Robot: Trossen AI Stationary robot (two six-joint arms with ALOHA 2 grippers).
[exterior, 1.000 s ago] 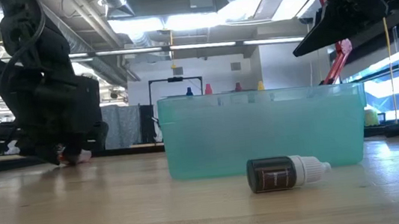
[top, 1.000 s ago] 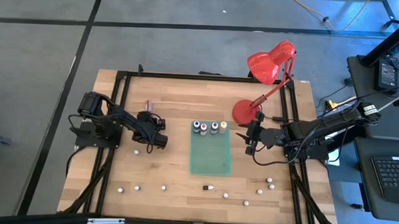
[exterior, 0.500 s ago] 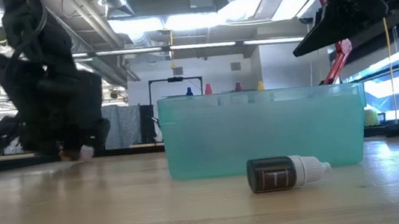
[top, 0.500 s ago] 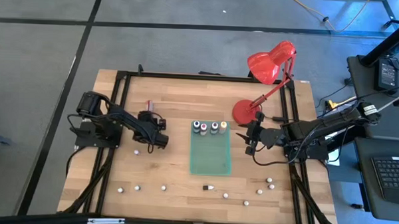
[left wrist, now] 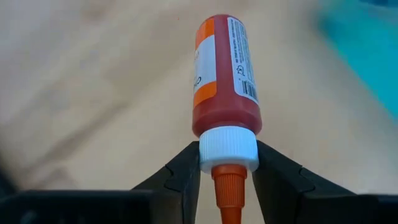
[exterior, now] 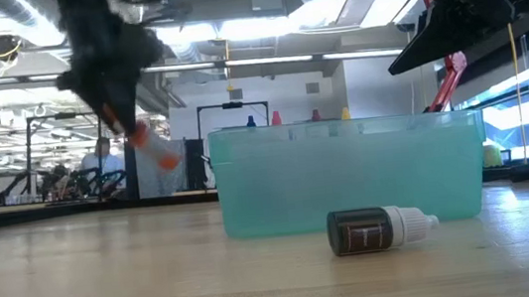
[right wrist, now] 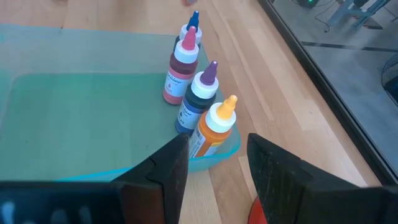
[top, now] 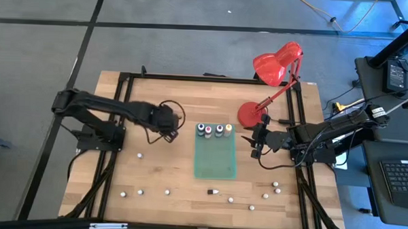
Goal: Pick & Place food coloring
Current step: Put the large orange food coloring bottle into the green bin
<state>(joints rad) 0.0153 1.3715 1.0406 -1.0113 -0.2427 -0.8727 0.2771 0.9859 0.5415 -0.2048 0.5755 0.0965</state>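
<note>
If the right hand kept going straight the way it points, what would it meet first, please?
Most likely the orange bottle at the near corner of the green tray; it sits just ahead of the open right hand, though depth is hard to judge.

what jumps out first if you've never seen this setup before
Most striking is the red desk lamp at the table's far right. Next is the green tray mid-table, with four small bottles lined along its far edge. Just left of it, the left gripper holds a red food coloring bottle by its white cap, lifted above the wood.
</note>
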